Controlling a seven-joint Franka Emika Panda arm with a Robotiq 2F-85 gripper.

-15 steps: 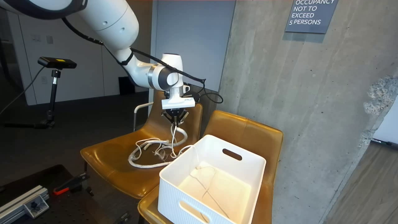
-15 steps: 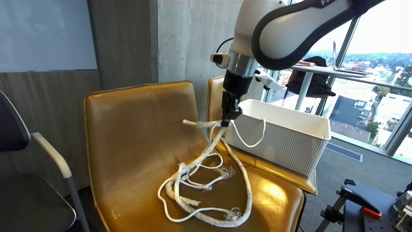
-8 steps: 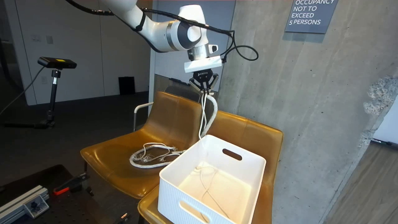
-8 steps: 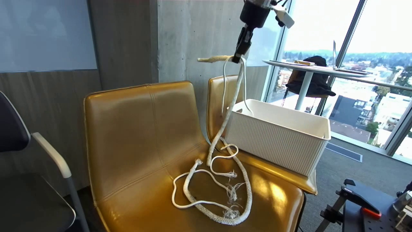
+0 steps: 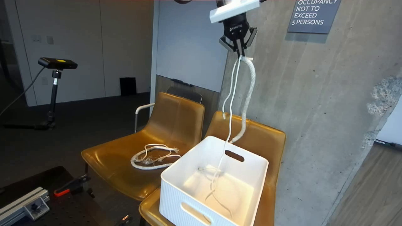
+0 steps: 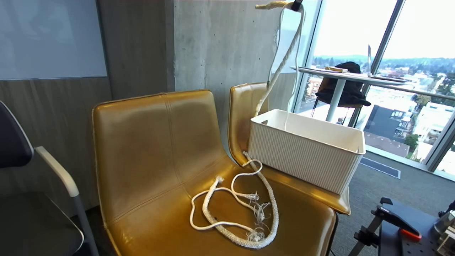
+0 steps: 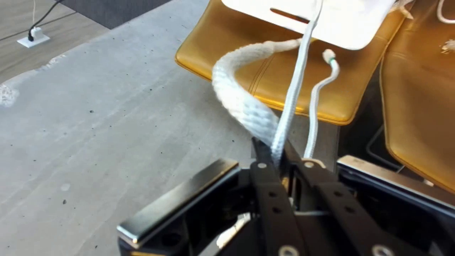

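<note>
Bearing rope [image 6: 249,244], a chair [image 6: 170,199] stands on dim, perhaps carpeted floor [image 5: 94,128].

Pale ropes [image 6: 274,213] on a tan chair [image 6: 156,213], a white bin [image 6: 302,156] on the matching chair [image 5: 267,135] beside it.

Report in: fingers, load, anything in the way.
Slim black fingers closed on thick white braided rope and thin white braided cord. Cord hangs into white ribbed rectangular plastic bin. Possibly in the way: bin itself, with thick rope hanging outside it.
</note>
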